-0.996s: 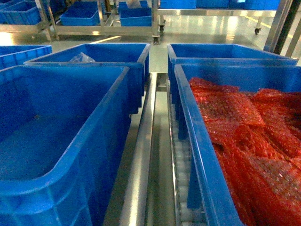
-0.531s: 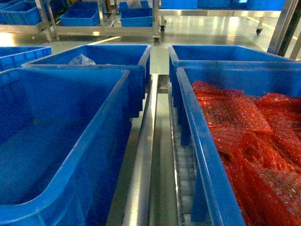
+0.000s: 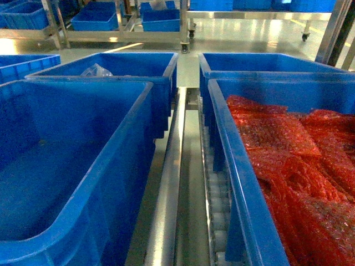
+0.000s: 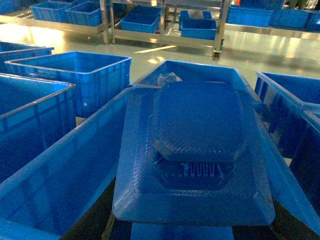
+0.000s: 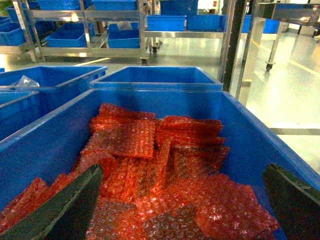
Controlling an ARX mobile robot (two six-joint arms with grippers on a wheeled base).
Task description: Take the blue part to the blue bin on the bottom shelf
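Observation:
A blue part (image 4: pixel 195 150), a square moulded tray with a raised ribbed centre, fills the left wrist view and hangs over an open blue bin (image 4: pixel 50 175). My left gripper carries it from below, its fingers showing at the part's lower left and right edges. In the head view that blue bin (image 3: pixel 72 166) stands empty at the left on the bottom shelf (image 3: pixel 166 194), beside white roller tracks (image 3: pixel 217 210); neither gripper nor the part shows there. My right gripper (image 5: pixel 182 170) stands open above red bubble-wrap bags (image 5: pixel 165 175) in the right-hand bin (image 5: pixel 270 135).
Two more blue bins (image 3: pixel 122 69) (image 3: pixel 266 62) stand behind the front pair; the left one holds a clear plastic bag (image 3: pixel 95 70). Steel racks with more blue bins (image 3: pixel 94 19) line the far side of the shiny floor. A steel upright (image 5: pixel 232 45) rises behind the right bin.
The head view shifted slightly between one second and half a second ago, sliding the bins a little down and right. Nothing has visibly moved since.

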